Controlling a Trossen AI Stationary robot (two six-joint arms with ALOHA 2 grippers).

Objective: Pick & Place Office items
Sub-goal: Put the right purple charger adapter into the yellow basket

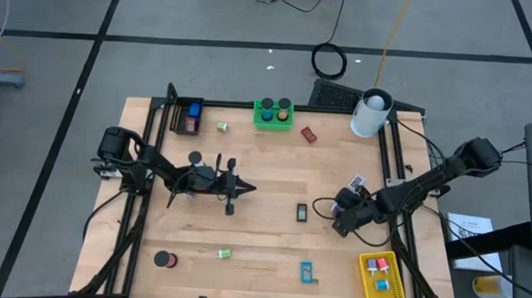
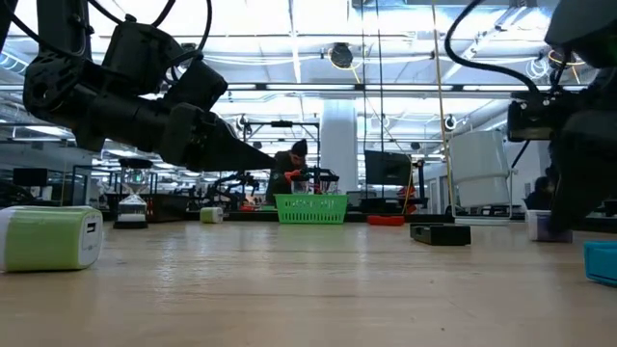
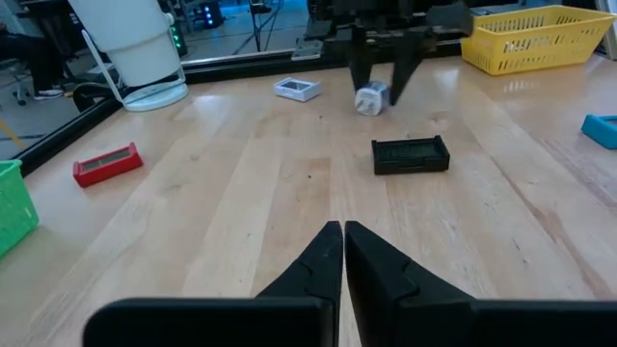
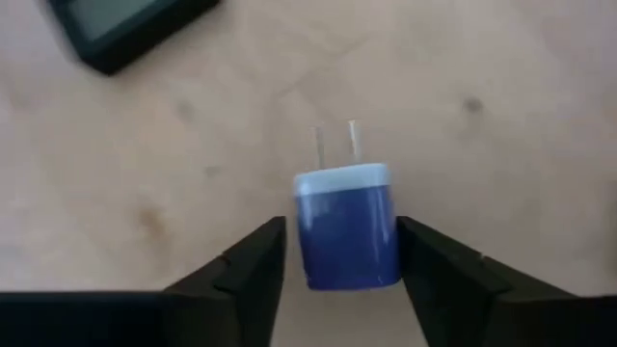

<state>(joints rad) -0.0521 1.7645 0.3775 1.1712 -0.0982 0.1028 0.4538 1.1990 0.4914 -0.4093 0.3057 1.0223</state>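
Office items lie scattered over the pale wooden worktop (image 1: pixel 265 167), read here from above as a clock face. A big white cylinder (image 1: pixel 371 113) stands at 1 o'clock. A green mesh bin (image 1: pixel 273 124) sits at 12 and a yellow mesh bin (image 1: pixel 368 287) at 5. The left hand (image 1: pixel 246 188) hovers just 9 o'clock of centre, its fingers pressed together and holding nothing. The right hand (image 3: pixel 378 89) is at 3 o'clock, its fingers apart on either side of a small blue-and-white plug adapter (image 4: pixel 347 226) that rests on the wood. A flat black rectangular block (image 1: pixel 302 212) lies between the two hands. A red rectangular block (image 1: pixel 309 134) lies at 1 o'clock, a black round roll (image 1: pixel 164 259) at 8, a cyan clip (image 1: pixel 307 272) at 5, and a tiny green-and-white plug adapter at 7.
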